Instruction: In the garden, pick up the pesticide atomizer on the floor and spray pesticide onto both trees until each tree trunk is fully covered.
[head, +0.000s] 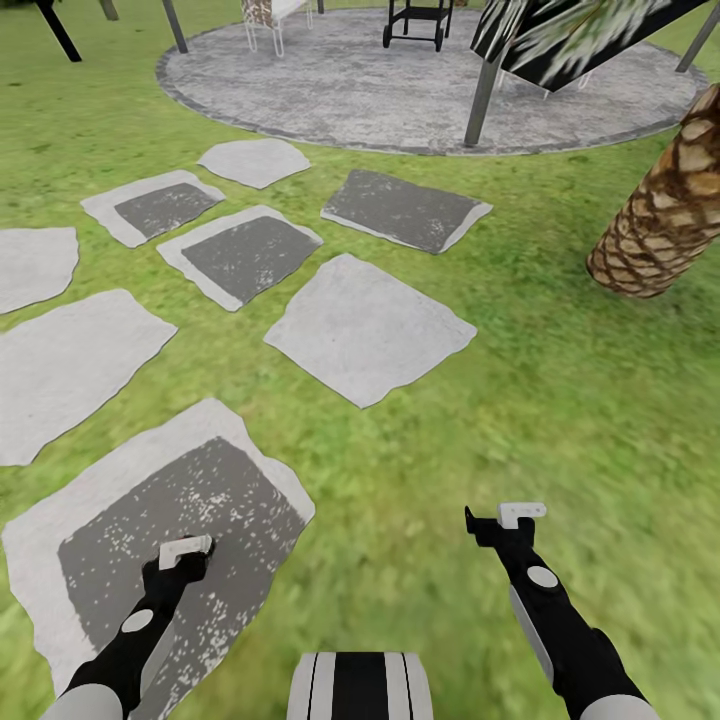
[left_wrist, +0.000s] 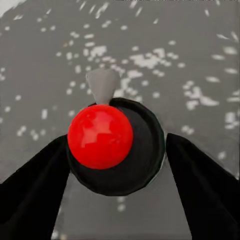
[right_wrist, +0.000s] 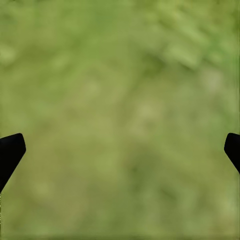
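Red-capped pesticide atomizer (left_wrist: 107, 145) pinched by left pincer (head: 186, 553), frame lower left | right pincer (head: 505, 520) spread, empty | advice: keep nozzle level, seek trees.

The atomizer (left_wrist: 112, 142) sits between the left gripper's (left_wrist: 117, 165) black fingers (left_wrist: 32, 192), seen top-down: black round body, glossy red cap, grey nozzle. Below it lies a dark grey slab (head: 110, 560) flecked with white specks (left_wrist: 145, 60), green grass (head: 450, 440) around.
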